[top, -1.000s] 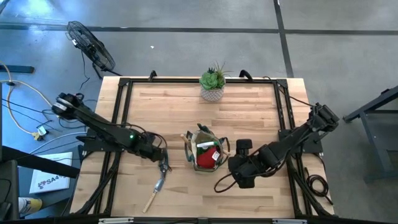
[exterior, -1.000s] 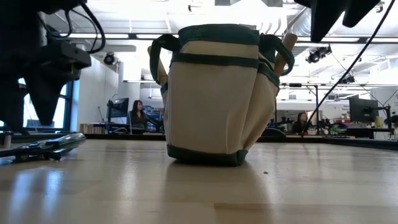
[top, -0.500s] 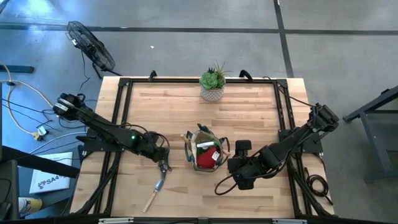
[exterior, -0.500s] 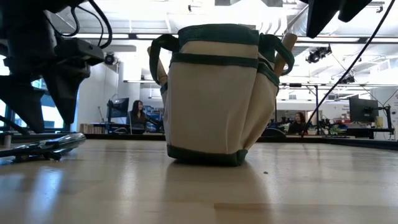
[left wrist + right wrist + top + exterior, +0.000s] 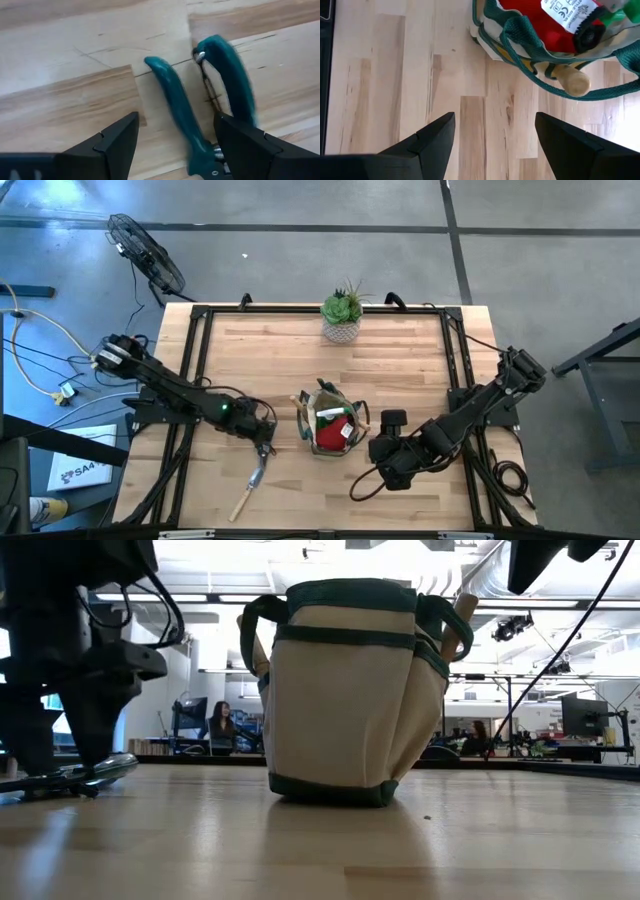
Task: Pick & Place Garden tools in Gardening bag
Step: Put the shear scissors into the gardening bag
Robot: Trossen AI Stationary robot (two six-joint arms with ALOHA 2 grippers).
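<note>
your desk (image 5: 400,360) is a pale wooden top with a black frame along its edges. near its middle stands the gardening bag (image 5: 330,423), upright, olive-tan with a dark green rim and loop handles; you can see a red glove-like item (image 5: 540,27) with a white label and a wooden handle (image 5: 571,81) inside it. at the far edge sits a succulent in a white pot (image 5: 342,316), well apart from the bag. your right gripper (image 5: 383,452) hangs just beside the bag, fingers spread, grasping nothing. your left gripper (image 5: 175,145) is down over the teal-handled pruners (image 5: 200,105) lying on the desk, fingers released on either side of the handles. just beyond lies a wooden-handled trowel (image 5: 249,488).
</note>
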